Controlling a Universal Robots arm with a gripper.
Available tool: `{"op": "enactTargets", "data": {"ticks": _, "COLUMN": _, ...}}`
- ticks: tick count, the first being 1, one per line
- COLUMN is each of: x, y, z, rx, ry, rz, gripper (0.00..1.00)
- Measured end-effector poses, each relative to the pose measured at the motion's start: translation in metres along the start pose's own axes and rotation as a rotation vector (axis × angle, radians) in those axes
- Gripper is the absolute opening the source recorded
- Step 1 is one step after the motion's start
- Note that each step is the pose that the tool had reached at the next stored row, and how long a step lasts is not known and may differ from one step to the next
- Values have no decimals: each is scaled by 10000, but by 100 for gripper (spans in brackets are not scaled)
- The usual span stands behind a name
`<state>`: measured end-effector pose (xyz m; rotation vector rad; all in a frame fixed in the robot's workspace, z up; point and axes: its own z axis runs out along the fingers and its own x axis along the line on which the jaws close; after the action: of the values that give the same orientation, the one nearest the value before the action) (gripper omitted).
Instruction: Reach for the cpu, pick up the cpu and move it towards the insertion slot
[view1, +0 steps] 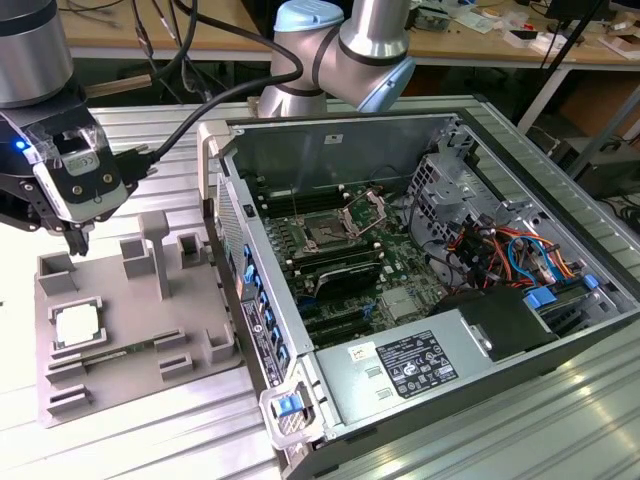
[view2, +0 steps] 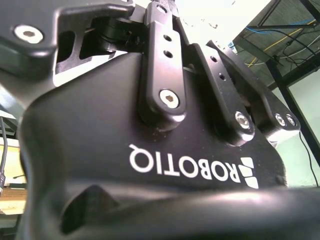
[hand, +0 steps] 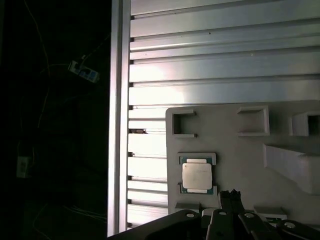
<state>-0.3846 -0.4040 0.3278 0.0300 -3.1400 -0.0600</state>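
One end effector (view1: 77, 240) hangs over the grey moulded tray (view1: 140, 335), above the tray's far corner at the exterior view's left. Its fingers are drawn narrow together and hold nothing. The cpu (view1: 78, 324) lies flat in a square frame of that tray, silvery top up, on the tray's side at the exterior view's left, apart from the tips above. In the first wrist view the cpu (hand: 196, 176) sits in its frame on the tray (hand: 240, 160), near the end effector's (hand: 230, 196) dark tips. The tray rests on the ribbed metal bench (view1: 150, 440). An open computer case (view1: 330, 150) stands just beside the tray at the exterior view's right. The insertion slot (view1: 325, 235) lies on the green board inside it, well apart from the tray.
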Motion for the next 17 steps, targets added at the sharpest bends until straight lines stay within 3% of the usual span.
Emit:
{"op": "enactTargets", "data": {"ticks": 7, "x": 0, "y": -1, "z": 14, "rx": 0, "ry": 0, "rz": 0, "gripper": 11}}
{"op": "enactTargets", "data": {"ticks": 9, "x": 0, "y": -4, "z": 83, "rx": 0, "ry": 0, "rz": -1, "gripper": 11}}
{"op": "enactTargets", "data": {"ticks": 17, "x": 0, "y": -5, "z": 99, "rx": 0, "ry": 0, "rz": 0, "gripper": 11}}
